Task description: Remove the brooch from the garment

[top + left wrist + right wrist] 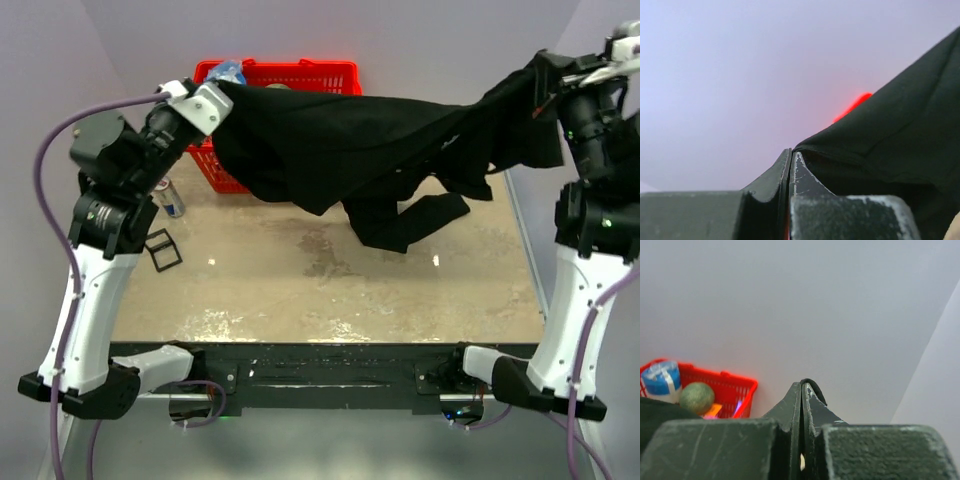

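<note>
Top external alone: garment (350, 140) aloft between left and right jaws, both tight on it (green ball (697, 397): right wrist and top external).

Blk garment (330, 140); red basket (300, 72); purple cable (41, 165); tan tabletop (300, 285) w/ pale blotches; grey walls (400, 30).

Nothing legible here, folks: the can (172, 197) on the counter (300, 290) is too small to read, the blue-and-white container (661, 380) in the red basket (735, 386) is too blurred, and the garment (350, 140) shows no readable lettering.
</note>
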Controlling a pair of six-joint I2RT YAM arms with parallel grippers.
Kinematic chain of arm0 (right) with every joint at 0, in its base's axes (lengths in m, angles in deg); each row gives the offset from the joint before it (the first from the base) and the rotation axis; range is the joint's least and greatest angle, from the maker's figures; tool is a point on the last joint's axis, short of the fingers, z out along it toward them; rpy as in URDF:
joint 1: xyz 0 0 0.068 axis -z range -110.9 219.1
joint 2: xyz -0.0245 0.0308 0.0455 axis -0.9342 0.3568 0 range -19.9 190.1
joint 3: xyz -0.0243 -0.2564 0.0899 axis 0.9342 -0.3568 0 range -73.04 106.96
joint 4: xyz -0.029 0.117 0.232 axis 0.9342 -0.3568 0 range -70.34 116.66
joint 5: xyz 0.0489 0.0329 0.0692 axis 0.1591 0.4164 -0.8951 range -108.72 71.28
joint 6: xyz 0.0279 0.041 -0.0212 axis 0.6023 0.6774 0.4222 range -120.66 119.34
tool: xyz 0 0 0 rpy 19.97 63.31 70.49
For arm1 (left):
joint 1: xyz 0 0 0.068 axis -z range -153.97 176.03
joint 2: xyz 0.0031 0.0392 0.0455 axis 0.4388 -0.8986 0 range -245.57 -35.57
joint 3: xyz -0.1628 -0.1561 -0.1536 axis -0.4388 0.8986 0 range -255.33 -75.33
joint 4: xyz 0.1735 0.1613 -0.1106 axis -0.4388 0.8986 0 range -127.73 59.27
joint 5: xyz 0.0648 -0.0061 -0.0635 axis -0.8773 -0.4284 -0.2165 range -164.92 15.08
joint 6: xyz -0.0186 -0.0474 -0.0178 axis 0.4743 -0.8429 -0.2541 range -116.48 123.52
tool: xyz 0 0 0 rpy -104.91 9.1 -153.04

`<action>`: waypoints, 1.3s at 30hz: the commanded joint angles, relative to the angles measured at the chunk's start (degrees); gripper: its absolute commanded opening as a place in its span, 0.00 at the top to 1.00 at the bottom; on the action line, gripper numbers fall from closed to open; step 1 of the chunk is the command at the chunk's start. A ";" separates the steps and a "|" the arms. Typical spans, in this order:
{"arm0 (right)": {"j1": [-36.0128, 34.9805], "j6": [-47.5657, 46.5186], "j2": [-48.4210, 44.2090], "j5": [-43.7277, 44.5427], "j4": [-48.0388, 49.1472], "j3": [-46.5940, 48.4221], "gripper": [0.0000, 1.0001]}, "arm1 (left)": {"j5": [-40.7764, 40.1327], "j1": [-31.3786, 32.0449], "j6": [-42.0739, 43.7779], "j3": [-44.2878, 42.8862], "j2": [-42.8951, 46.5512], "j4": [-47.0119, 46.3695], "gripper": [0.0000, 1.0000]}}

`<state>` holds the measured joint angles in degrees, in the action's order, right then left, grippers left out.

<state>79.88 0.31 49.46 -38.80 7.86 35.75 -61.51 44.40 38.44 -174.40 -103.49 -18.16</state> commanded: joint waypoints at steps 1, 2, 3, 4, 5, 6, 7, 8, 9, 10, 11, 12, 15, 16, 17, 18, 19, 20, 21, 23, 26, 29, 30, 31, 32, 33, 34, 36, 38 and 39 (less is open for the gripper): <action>-0.06 -2.82 -2.48 0.21 2.82 9.56 1.00 | -7.94 1.92 -0.30 -3.68 4.02 -8.14 1.00; 0.02 -2.82 -1.78 0.82 2.38 11.25 1.00 | -8.22 2.28 0.15 -4.11 4.37 -8.76 1.00; -0.06 -2.91 -1.34 2.65 1.76 13.01 1.00 | -8.57 2.54 0.50 -5.60 4.55 -9.55 1.00; -0.06 -3.08 -0.81 3.37 1.67 16.59 1.00 | -9.10 2.90 1.11 -6.66 4.29 -9.73 1.00; -0.06 -3.43 0.41 4.25 1.58 18.54 1.00 | -9.54 3.16 1.29 -7.80 4.03 -9.82 1.00; -0.06 -3.61 1.21 5.13 2.02 20.39 1.00 | -10.06 3.42 1.56 -10.33 3.07 -9.29 1.00; -0.06 -3.87 2.00 6.70 2.37 23.45 1.00 | -10.94 3.69 1.82 -11.49 2.54 -8.94 1.00; 0.02 -3.96 3.48 6.98 3.07 24.53 1.00 | -10.95 3.78 2.17 -12.11 2.18 -8.76 1.00; -0.06 -4.22 4.19 6.89 4.29 25.23 1.00 | -10.86 3.78 2.35 -11.59 1.92 -8.85 1.00; -0.06 -5.09 4.64 6.11 4.91 25.07 1.00 | -10.25 3.86 2.44 -10.80 1.91 -8.94 1.00; -0.06 -5.54 5.08 5.75 5.79 24.19 1.00 | -9.81 3.87 2.26 -8.10 2.09 -8.85 1.00; -0.06 -5.98 5.34 5.31 7.89 21.31 1.00 | -9.28 3.87 2.00 -6.42 2.26 -8.42 1.00; -0.06 -7.04 6.30 2.68 11.32 14.90 1.00 | -9.10 3.78 -1.68 2.36 2.97 -8.59 1.00; -0.06 -7.04 6.57 2.15 11.69 13.13 1.00 | -9.45 3.78 -3.69 5.00 3.06 -8.50 1.00; -0.06 -7.21 6.75 -0.20 12.04 11.37 1.00 | -9.63 3.69 -4.59 10.07 3.14 -8.32 1.00; -0.06 -7.82 6.84 -1.62 12.21 7.00 1.00 | -9.54 3.34 -5.38 12.64 2.88 -7.54 1.00; -0.06 -8.18 6.84 -3.11 12.30 4.61 1.00 | -9.72 3.25 -7.91 15.37 2.71 -7.36 1.00; -0.24 -8.18 6.75 -6.35 12.30 1.98 1.00 | -9.46 2.99 -9.50 20.79 2.62 -7.27 1.00; -0.50 -9.75 6.75 -8.29 11.43 -3.36 1.00 | -8.67 2.64 -11.69 23.89 2.79 -7.18 1.00; -2.42 -11.51 6.49 -10.50 9.07 -8.74 1.00 | -5.16 2.55 -13.11 33.44 2.88 -8.05 1.00; -6.89 -16.08 5.17 -10.43 8.79 -22.10 1.00 | 0.81 2.55 -15.75 43.30 -0.44 -9.98 1.00; -10.34 -19.86 6.65 -8.23 10.27 -33.71 1.00 | 4.60 2.46 -17.86 48.08 -7.89 -13.40 1.00; -10.35 -18.91 7.71 -6.92 11.15 -37.65 1.00 | 6.17 2.46 -17.95 47.74 -10.19 -13.33 1.00; -10.35 -17.60 10.76 -5.86 11.42 -38.47 1.00 | 6.71 2.46 -18.04 44.87 -12.48 -12.64 0.91; -10.35 -16.37 12.45 -5.16 10.82 -38.31 1.00 | 6.80 2.46 -18.65 42.49 -15.72 -9.85 0.81; -10.35 -15.05 13.94 -4.80 9.59 -37.52 1.00 | 6.63 2.46 -20.66 40.29 -16.53 -8.77 0.56; -10.35 -14.51 14.91 -4.54 9.41 -37.25 1.00 | 6.46 2.46 -21.81 37.92 -16.54 -8.33 0.43; -10.35 -13.98 14.58 -2.96 11.51 -38.56 1.00 | 10.20 2.46 -22.79 38.59 -12.96 -10.68 0.28; -10.35 -13.72 14.92 -2.60 11.69 -38.40 1.00 | 14.43 3.24 -21.21 43.41 -7.61 -15.23 0.25; -10.35 -13.28 15.01 -2.43 11.60 -38.39 1.00 | 16.98 4.03 -19.12 45.26 -6.27 -16.05 0.22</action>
<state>69.26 -14.42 67.16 -43.15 14.26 -3.70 -55.12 47.07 18.64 -131.03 -119.75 -25.35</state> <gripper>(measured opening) 0.010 0.738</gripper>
